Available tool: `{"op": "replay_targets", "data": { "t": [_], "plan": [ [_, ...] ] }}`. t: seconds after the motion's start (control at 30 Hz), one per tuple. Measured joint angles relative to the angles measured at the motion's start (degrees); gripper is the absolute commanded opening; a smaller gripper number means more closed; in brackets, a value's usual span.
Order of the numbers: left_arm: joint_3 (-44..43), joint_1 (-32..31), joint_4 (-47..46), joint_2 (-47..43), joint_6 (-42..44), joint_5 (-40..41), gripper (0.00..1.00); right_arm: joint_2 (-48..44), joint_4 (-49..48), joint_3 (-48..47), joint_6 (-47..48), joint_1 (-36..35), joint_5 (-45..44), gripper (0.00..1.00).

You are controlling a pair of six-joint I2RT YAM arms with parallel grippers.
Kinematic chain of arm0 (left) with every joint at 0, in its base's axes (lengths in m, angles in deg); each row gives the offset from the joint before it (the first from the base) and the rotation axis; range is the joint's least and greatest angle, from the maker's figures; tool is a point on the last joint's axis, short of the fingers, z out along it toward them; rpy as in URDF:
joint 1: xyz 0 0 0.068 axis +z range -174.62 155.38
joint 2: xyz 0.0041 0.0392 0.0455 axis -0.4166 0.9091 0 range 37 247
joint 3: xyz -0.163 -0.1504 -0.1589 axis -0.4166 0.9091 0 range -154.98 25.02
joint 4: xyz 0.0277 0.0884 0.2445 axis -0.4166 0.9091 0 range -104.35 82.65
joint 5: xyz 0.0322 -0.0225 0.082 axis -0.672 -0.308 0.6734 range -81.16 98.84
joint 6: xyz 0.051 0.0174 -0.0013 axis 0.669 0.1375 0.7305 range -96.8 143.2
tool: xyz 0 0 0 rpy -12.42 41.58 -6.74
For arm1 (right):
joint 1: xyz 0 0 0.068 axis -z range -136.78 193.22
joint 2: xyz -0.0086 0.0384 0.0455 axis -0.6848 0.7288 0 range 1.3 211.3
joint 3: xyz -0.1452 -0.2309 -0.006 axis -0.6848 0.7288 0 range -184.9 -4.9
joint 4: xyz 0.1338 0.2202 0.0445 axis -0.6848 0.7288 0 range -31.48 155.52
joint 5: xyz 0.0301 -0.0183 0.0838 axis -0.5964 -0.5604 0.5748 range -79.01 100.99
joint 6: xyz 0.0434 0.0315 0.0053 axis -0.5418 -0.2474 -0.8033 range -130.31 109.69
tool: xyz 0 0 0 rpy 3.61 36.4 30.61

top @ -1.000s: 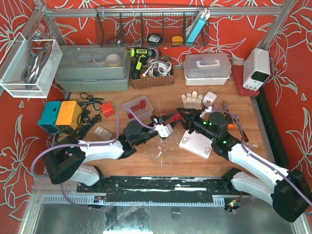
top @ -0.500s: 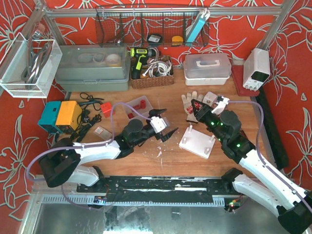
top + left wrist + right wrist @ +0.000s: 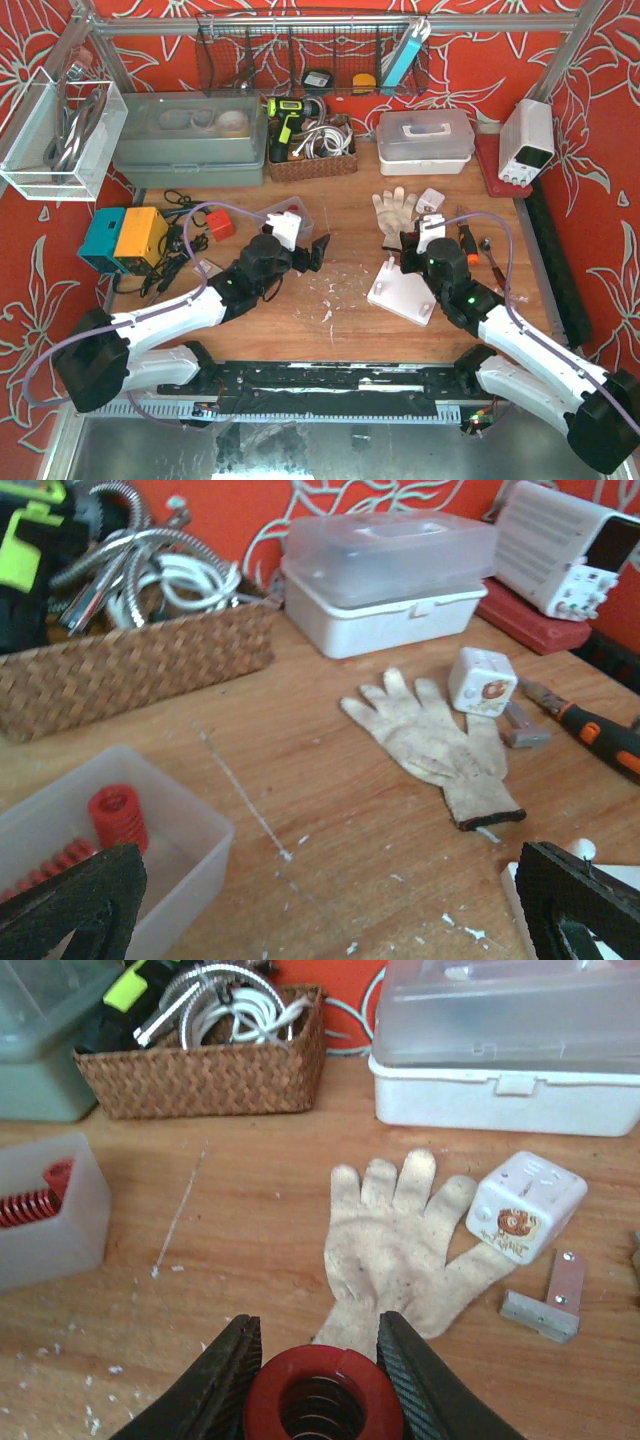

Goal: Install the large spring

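The large spring [image 3: 322, 1400] is a thick red coil seen end-on, and my right gripper [image 3: 318, 1375] is shut on it, one finger against each side. In the top view that gripper [image 3: 404, 243] hangs above the far corner of the white peg plate [image 3: 400, 298], whose upright pegs show; the spring itself is hidden there. Off to the left, my left gripper [image 3: 312, 254] stands open and holds nothing. Its wrist view shows the gripper [image 3: 330, 910] spread wide over bare wood, with the plate's corner [image 3: 520, 880] beside the right finger.
A clear bin [image 3: 283, 215] with red springs [image 3: 118, 818] sits by the left gripper. Beyond the plate lie a white glove [image 3: 393, 210], a white cube [image 3: 430, 200] and hand tools [image 3: 470, 235]. A wicker basket [image 3: 312, 160] and a white lidded box [image 3: 425, 140] stand further back.
The two grippers were together at the table's middle. The left one opened and drew back left. The right one swung away with the spring and now hangs over the plate's far corner.
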Motion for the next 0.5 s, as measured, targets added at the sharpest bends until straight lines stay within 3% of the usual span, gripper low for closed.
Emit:
{"op": "replay_targets", "data": {
  "t": [0.3, 0.5],
  "plan": [
    [2.5, 3.2, 4.5, -3.0, -9.5, -1.0, 1.0, 1.7, -5.4, 4.7, 2.6, 0.0, 2.1, 0.0],
    [4.0, 3.3, 5.0, -3.8, -11.5, -1.8, 1.0, 8.1, -11.3, 5.4, 2.9, 0.0, 4.0, 0.0]
  ]
}}
